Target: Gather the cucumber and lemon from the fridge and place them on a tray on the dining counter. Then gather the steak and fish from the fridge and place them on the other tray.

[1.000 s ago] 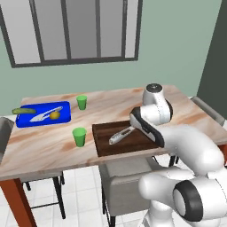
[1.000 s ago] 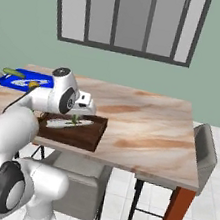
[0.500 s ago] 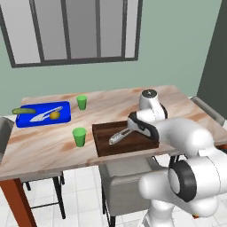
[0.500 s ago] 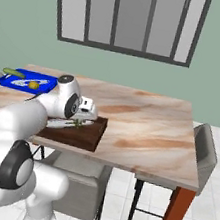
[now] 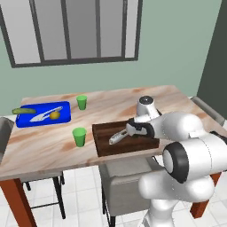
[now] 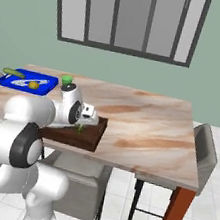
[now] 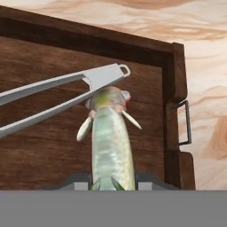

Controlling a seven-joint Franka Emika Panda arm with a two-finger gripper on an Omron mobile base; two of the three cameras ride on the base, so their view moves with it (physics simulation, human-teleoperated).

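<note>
We see the gripper (image 7: 106, 182) down low over the dark wooden tray (image 5: 104, 146), and it is pinching the fish (image 7: 111, 142) by its tail end. The fish is pale and greenish, and it hangs head down from the fingers, toward the tray floor. We cannot tell if the fish is touching the wood or hanging just above it. Right by the fish's head lies a shiny pair of tongs (image 7: 57, 94), with its ringed tip touching or almost touching the head. The wooden tray sits near the front edge of the dining counter (image 5: 111, 99). A green cup (image 5: 79, 136) stands just beside the tray on its left, and another green cup (image 5: 82, 102) stands farther back. Far off at the left end of the counter is the blue tray (image 5: 26, 119), with the yellow lemon (image 5: 54, 115) on it and the cucumber (image 5: 23, 111) at its back edge.
</note>
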